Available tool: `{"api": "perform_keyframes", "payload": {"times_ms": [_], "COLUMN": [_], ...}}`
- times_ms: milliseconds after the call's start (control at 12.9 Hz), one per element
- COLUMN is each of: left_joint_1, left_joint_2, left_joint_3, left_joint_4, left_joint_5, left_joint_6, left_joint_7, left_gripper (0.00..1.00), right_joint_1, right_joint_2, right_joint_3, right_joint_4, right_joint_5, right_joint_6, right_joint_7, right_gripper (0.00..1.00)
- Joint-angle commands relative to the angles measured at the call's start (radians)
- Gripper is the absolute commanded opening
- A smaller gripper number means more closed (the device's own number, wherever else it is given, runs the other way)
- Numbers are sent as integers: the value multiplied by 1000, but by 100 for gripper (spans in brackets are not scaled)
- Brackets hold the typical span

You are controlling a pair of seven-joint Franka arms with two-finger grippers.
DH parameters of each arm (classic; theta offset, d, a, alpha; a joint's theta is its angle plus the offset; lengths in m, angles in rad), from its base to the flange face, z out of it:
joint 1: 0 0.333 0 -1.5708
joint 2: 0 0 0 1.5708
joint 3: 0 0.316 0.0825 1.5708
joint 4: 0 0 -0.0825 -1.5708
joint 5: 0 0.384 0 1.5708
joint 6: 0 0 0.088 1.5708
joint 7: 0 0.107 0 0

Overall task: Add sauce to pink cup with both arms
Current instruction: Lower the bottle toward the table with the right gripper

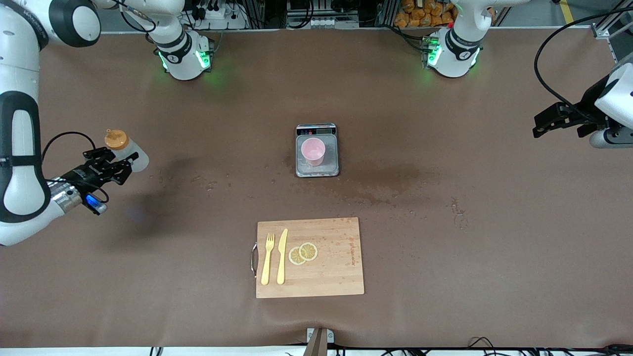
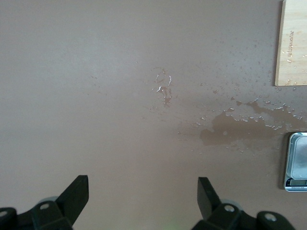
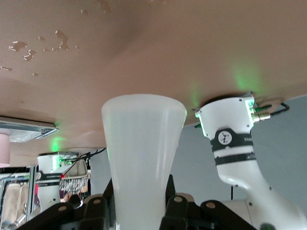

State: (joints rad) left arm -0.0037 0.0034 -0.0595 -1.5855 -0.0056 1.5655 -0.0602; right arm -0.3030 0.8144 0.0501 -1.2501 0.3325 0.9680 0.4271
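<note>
Front view: right end effector (image 1: 111, 165), up over the right arm's end of the surface (image 1: 445, 247), is clamped on the sauce (image 1: 126, 151) w/ the bottle tilted and the orange nozzle cap aimed away from the pink cup (image 1: 313, 151); probably just a carry pose, not a pour yet. Cup stands upright on a grey scale (image 1: 317, 170) mid-surface, likely so the added amt can be weighed. Left end effector (image 1: 549, 123) hangs over the left arm's end, fingers spread wide & empty (left wrist view (image 2: 143, 194) confirms), waiting; I'd guess it's meant to steady the cup or help squeeze.

Materials etc.: bottle is translucent whitish soft plastic, tapered, smooth body (image 3: 144, 158). Cup is pale pink, plain, round rim, slight taper. Scale has a shiny metal tray + dark display strip. Surface is a brown matte mat w/ a wet patch (image 1: 390, 190) & droplets near the scale. Bamboo cutting board (image 1: 341, 277) lies nearer the front camera than the scale, w/ yellow fork (image 1: 267, 259), knife (image 1: 282, 257), two lemon slices (image 1: 302, 253).
</note>
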Motion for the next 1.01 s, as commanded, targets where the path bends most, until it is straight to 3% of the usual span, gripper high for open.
{"api": "perform_keyframes", "payload": {"times_ms": [0,465,930], "left_joint_1": [1,1,2], "left_joint_2": [-5,-5,-5], "left_joint_3": [0,0,1], "left_joint_4": [7,7,10], "left_joint_5": [-19,-19,-17], "left_joint_6": [-9,-9,-10], "left_joint_7": [0,6,14], "left_gripper": [100,100,100], "right_joint_1": [-68,-131,-146], "right_joint_2": [87,192,192], "right_joint_3": [16,16,11], "right_joint_4": [11,2,-9], "right_joint_5": [14,30,22], "right_joint_6": [14,80,109], "right_joint_7": [-135,-292,-280], "right_gripper": [40,39,37]}}
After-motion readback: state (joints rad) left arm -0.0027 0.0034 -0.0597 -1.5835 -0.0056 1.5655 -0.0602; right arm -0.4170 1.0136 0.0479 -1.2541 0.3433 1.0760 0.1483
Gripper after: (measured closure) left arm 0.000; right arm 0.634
